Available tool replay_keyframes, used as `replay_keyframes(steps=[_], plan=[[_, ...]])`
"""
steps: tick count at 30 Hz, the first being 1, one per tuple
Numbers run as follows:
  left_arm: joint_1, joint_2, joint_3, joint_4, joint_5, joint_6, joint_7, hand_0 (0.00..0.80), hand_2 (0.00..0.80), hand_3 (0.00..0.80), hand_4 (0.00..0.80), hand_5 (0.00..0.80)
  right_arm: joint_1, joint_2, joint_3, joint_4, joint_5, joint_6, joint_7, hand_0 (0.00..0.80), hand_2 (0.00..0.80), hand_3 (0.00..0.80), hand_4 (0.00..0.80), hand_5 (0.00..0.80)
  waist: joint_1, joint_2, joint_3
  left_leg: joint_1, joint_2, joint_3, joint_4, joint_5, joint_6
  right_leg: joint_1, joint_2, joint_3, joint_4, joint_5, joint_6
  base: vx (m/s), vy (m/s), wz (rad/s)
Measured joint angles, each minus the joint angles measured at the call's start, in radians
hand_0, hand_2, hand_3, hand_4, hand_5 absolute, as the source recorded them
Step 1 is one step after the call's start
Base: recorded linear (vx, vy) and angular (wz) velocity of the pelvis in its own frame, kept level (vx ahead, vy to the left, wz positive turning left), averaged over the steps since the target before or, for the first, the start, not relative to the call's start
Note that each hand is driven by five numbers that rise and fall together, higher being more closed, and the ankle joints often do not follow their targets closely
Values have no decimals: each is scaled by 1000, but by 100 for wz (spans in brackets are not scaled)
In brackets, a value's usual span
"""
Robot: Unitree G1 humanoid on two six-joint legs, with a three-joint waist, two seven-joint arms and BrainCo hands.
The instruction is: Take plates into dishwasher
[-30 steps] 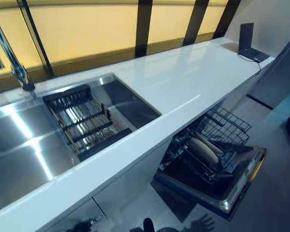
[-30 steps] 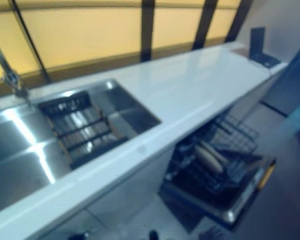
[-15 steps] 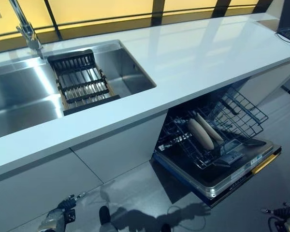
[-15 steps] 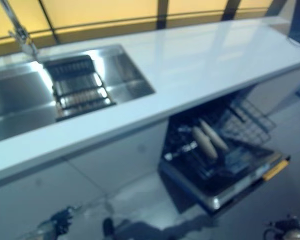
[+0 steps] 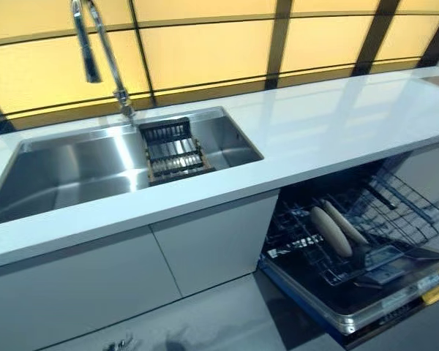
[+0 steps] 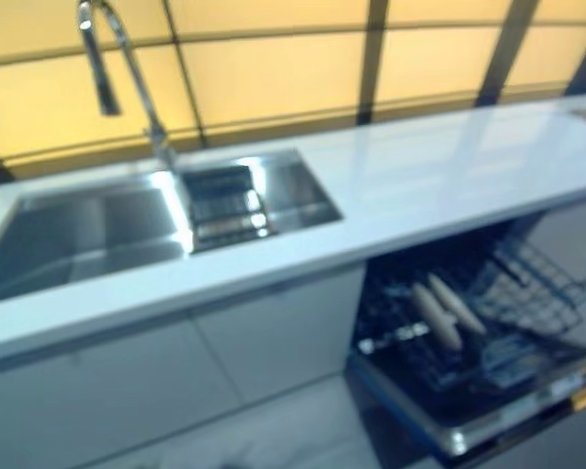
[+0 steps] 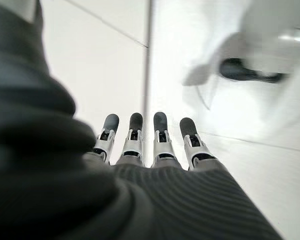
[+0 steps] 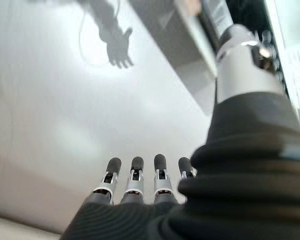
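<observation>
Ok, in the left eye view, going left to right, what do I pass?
Sink → faucet → drying rack in the sink's right end → bare counter → two plates standing in the dishwasher's lower rack.

A long white table is running along under the yellow windows. A shiny metal sink is sitting sunk into it, and a dark rack is lying inside the sink at its right end. A tall tap is standing at the back of the sink. Below the table, a wire rack is sticking out over the open dishwasher door, and two plates are standing in it. The grey floor is lying below.
</observation>
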Motion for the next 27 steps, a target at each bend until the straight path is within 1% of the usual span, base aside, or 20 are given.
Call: replay_keyframes(steps=[2, 3, 4, 6, 7, 8, 10, 12, 15, 18, 23, 27], plan=[[-42, 22, -22, 2, -1, -6, 2, 0, 0, 0, 0, 0, -25, 44, -4, -3, 95, -7, 10, 0, 0, 0, 0, 0, 1, -24, -1, -43, -1, 0, 31, -5, 2, -28, 1, -6, -7, -1, 0, -177, -43, -11], [-64, 26, -29, 6, -2, -8, 4, 0, 0, 0, 0, 0, -40, 67, -7, 1, 150, -9, 23, 0, 0, 0, 0, 0, -3, -30, -1, -70, 0, -8, 44, -5, 2, -37, 5, -4, -16, 3, 2, -112, -32, 11], [-83, 23, -33, 16, -2, -7, 5, 0, 0, 0, 0, 0, -47, 83, -8, 11, 204, -9, 37, 0, 0, 0, 0, 0, -4, -33, 1, -77, 0, -13, 48, -5, 3, -42, 7, -4, -15, 5, 2, -104, -26, 17], [-87, 17, -50, 24, -3, -12, 6, 0, 0, 0, 0, 0, -50, 102, -8, 18, 294, -8, 54, 0, 0, 0, 0, 0, -3, -30, 3, -77, 3, -18, 61, -9, 1, -38, 11, -1, -15, 4, 2, -99, -19, 4], [-87, 12, -54, 27, -3, -19, 5, 0, 0, 0, 0, 0, -55, 118, -6, 16, 351, -10, 57, 0, 0, 0, 0, 0, -1, -16, 9, -87, 10, -19, 75, -13, -1, -43, 18, 3, -13, 3, 0, -113, -13, 2], [-84, 9, -53, 27, -3, -20, 5, 0, 0, 0, 0, 0, -58, 128, -6, 14, 375, -11, 55, 0, 0, 0, 0, 0, -2, -13, 12, -96, 15, -21, 85, -13, -1, -51, 23, 4, -6, 3, -2, -151, -14, 1], [-72, -5, -53, 27, -3, -25, 8, 0, 0, 0, 0, 0, -67, 133, 3, 13, 403, -11, 37, 0, 0, 0, 0, 0, -1, 14, 24, -119, 24, -28, 89, -15, 2, -77, 34, 15, 13, -2, -10, -123, 7, 4], [-60, -19, -54, 27, -4, -25, 11, 0, 0, 0, 0, 0, -68, 133, 5, 14, 416, -17, 16, 0, 0, 0, 0, 0, 0, 41, 35, -132, 30, -34, 86, -3, 0, -96, 44, 23, 23, -2, -19, -134, 32, 4], [-31, -28, -54, 25, -9, -26, 13, 0, 0, 0, 0, 0, -73, 133, 6, 14, 443, -21, -2, 0, 0, 0, 0, 0, 0, 69, 35, -145, 32, -43, 77, 12, -5, -119, 51, 22, 32, -1, -27, -138, 46, 0], [-24, -31, -54, 22, -12, -27, 23, 0, 0, 0, 0, 0, -88, 132, 6, 14, 475, -26, -3, 0, 0, 0, 0, 0, -1, 78, 38, -147, 30, -40, 74, 14, -6, -128, 49, 26, 39, -1, -27, -142, 43, -3], [-59, -30, -54, 0, -23, -38, 31, 0, 0, 0, 0, 0, -168, 124, 6, 17, 513, -59, -35, 0, 0, 0, 0, 0, -2, 87, 81, -165, 28, -30, 84, 20, -5, -163, 43, 40, 74, -4, -25, -113, 41, -6], [-78, -30, -54, -10, -27, -38, 31, 0, 0, 0, 0, 0, -204, 64, 0, 19, 513, -70, -49, 0, 0, 0, 0, 0, -9, 125, 115, -168, 27, -15, 87, 21, -2, -184, 38, 53, 98, -8, -24, -63, 66, -10]])
